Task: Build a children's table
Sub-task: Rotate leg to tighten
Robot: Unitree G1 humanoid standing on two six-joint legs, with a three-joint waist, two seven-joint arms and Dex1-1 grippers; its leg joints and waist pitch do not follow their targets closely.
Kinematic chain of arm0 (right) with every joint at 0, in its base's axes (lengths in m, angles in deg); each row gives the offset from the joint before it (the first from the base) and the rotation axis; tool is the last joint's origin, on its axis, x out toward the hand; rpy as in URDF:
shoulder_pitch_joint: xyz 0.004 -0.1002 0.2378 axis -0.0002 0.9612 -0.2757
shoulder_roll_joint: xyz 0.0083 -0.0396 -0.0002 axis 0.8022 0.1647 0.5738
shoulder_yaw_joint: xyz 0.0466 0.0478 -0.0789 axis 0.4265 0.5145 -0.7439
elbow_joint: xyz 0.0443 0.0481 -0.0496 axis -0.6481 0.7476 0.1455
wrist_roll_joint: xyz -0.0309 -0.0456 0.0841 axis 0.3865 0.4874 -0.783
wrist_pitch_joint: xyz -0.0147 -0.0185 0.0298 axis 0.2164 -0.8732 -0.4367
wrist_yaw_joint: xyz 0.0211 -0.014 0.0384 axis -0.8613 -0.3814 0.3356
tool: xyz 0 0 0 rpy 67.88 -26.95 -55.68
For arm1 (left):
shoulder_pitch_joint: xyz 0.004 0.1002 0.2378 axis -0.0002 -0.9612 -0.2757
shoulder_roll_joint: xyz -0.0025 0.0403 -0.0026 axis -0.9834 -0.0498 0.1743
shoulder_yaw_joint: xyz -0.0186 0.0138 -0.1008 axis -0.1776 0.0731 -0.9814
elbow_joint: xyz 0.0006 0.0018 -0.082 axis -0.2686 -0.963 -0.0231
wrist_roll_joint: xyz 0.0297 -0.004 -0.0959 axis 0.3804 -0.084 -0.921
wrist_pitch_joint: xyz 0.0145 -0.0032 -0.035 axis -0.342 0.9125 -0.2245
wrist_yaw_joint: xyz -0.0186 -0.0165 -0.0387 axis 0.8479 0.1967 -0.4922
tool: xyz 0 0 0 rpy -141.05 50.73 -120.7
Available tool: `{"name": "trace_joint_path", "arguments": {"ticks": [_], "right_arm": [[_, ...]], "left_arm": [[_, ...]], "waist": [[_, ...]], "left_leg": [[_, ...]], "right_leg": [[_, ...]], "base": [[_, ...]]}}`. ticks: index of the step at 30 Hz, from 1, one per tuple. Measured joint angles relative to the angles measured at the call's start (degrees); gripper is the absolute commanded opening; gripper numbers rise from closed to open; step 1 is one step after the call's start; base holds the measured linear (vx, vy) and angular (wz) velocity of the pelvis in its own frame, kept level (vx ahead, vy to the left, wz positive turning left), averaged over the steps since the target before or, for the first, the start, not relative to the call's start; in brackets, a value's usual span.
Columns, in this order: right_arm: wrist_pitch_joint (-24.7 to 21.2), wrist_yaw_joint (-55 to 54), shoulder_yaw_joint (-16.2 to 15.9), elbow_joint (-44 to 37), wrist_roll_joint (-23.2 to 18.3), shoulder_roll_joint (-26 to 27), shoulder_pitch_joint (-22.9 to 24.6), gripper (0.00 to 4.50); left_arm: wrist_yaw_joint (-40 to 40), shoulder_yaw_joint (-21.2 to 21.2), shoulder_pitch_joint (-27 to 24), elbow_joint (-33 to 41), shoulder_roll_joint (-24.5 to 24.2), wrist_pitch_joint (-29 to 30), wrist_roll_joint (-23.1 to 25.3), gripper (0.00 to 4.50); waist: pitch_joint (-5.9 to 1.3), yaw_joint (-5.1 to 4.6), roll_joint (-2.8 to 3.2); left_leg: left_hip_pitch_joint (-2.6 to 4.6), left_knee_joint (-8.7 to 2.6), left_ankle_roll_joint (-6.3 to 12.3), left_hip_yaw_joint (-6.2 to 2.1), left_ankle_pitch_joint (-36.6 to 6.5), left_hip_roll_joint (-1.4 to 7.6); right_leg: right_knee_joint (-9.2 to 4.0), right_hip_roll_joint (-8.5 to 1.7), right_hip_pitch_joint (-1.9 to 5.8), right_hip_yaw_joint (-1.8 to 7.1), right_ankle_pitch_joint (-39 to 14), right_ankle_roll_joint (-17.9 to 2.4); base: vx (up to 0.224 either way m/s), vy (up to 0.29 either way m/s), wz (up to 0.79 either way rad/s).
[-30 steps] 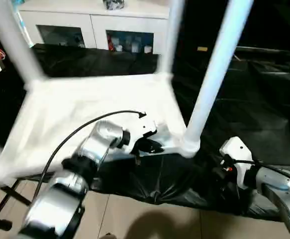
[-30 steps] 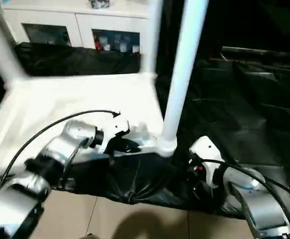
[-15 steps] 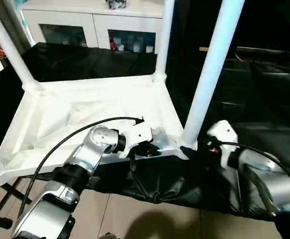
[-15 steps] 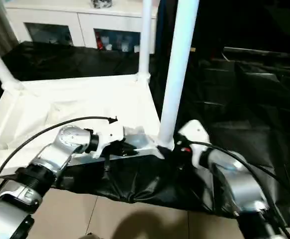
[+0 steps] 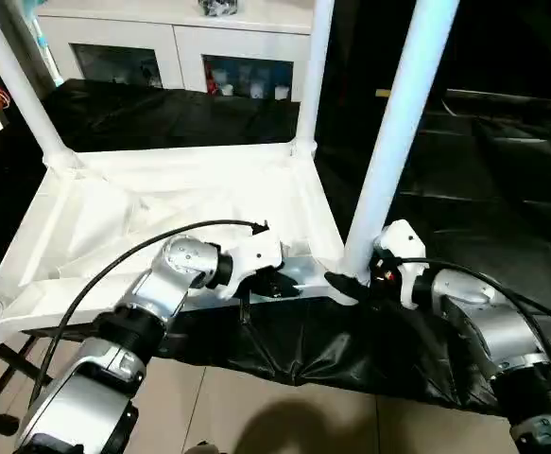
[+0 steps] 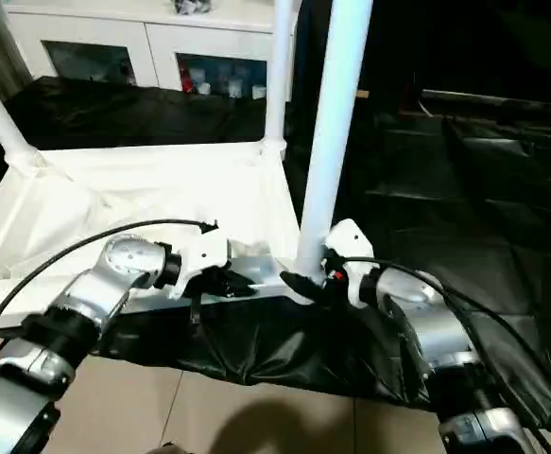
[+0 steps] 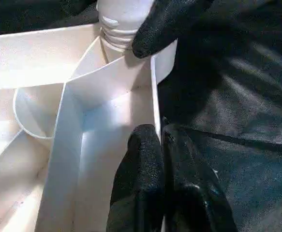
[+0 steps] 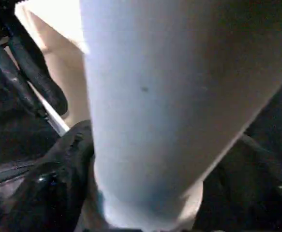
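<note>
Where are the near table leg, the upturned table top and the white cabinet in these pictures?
near table leg (image 5: 388, 151), left eye view, on the middle of its shaft.
table top (image 5: 176, 203), left eye view, on its ribbed underside.
white cabinet (image 5: 185, 43), left eye view, on the frame between its glass doors.

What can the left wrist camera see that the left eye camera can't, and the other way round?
Left wrist camera: screw ridges at the bottom of the near leg, and the left claw pinching the thin wall of the tabletop. Left eye camera: the cabinet behind and two more standing legs. Both: the near leg and the upside-down tabletop.
</note>
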Motion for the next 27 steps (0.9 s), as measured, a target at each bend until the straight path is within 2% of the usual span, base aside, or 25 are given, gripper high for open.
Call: {"name": "trace_joint_path", "arguments": {"ticks": [1,6,9,12,16,20,22,27], "right_arm": [[0.5,0.3,-0.1,0.8,0.0,0.3,-0.4,3.41],[1.7,0.3,-0.1,3.5,0.0,1.5,-1.7,3.03],[1.9,-3.3,1.1,4.1,0.2,3.1,-1.5,2.8],[1.5,-9.4,3.4,4.0,0.8,5.9,-0.4,2.76],[-1.5,-21.5,7.0,3.9,1.8,11.1,-0.2,2.72],[-3.6,-35.0,11.3,8.5,2.3,16.8,-4.1,2.72],[-3.1,-37.9,12.3,10.4,2.3,18.2,-5.6,2.72],[-1.6,-38.3,12.3,11.3,3.8,18.7,-6.1,2.72]], "left_arm": [[0.0,0.0,0.3,-0.3,-0.1,0.0,0.0,0.0],[0.4,-0.5,1.6,-2.6,0.1,-0.1,0.0,0.0],[2.9,-1.0,2.9,-5.1,1.6,0.4,0.1,0.0],[6.7,-1.1,4.1,-6.9,4.2,1.5,1.0,0.0],[13.4,-1.2,5.9,-9.3,8.3,3.9,2.7,0.0],[21.7,-1.1,7.9,-12.5,12.9,5.9,4.6,0.0],[23.5,-1.0,8.1,-13.1,13.7,5.9,4.8,0.0],[24.0,-0.9,8.1,-13.8,13.6,3.5,5.8,0.0]], "waist": [[0.01,-0.02,-0.05],[0.04,0.07,-0.21],[0.03,0.22,-0.25],[-0.01,0.43,-0.32],[-0.05,0.68,-0.33],[-0.13,0.46,-0.4],[-0.18,0.34,-0.37],[-0.17,0.25,-0.38]], "left_leg": [[0.0,0.0,0.0,0.01,0.0,0.0],[-0.01,0.0,0.03,0.02,0.0,0.01],[-0.02,0.01,0.03,0.04,0.0,0.0],[0.0,0.01,-0.01,0.06,0.0,0.01],[0.09,0.01,-0.1,0.17,0.0,-0.02],[0.14,0.01,-0.14,0.22,0.0,-0.07],[0.15,0.0,-0.15,0.22,0.0,-0.06],[0.12,-0.09,-0.16,0.21,0.0,-0.05]], "right_leg": [[0.0,0.0,-0.01,0.01,0.0,0.0],[-0.02,0.0,-0.02,0.0,0.0,0.0],[-0.05,-0.01,-0.02,0.01,0.0,0.0],[-0.06,-0.02,0.02,0.01,0.0,0.0],[-0.07,-0.13,0.16,0.01,0.0,0.0],[-0.12,-0.17,0.21,0.07,0.1,-0.2],[-0.13,-0.17,0.24,0.07,0.1,-0.1],[-0.13,-0.16,0.17,0.04,0.1,-0.1]], "base": [[0.0,0.0,0.0],[0.0,0.0,0.0],[0.0,0.0,0.0],[0.0,0.0,0.0],[0.0,0.0,0.0],[0.0,0.0,0.0],[0.0,0.0,0.0],[0.0,0.0,0.0]]}}
